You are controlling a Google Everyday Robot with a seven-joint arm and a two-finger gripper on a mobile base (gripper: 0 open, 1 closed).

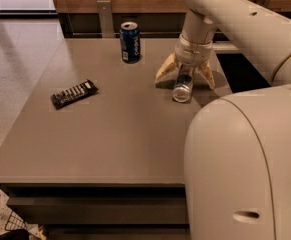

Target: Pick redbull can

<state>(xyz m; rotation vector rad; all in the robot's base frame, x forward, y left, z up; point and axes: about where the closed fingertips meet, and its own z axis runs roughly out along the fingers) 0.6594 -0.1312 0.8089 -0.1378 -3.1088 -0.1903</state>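
One arm [245, 24]: bent over from the upper right, wrist pointing down.
bench [110, 134]: grey, flat.
gripper [185, 79]: low at the far right of the bench.
fingers [165, 71]: spread wide apart, holding nothing.
Pepsi can [130, 42]: upright, back left of the gripper.
redbull can [183, 86]: lay on its side between the fingers, silver end facing the camera.
dark bar [74, 93]: flat, well left.
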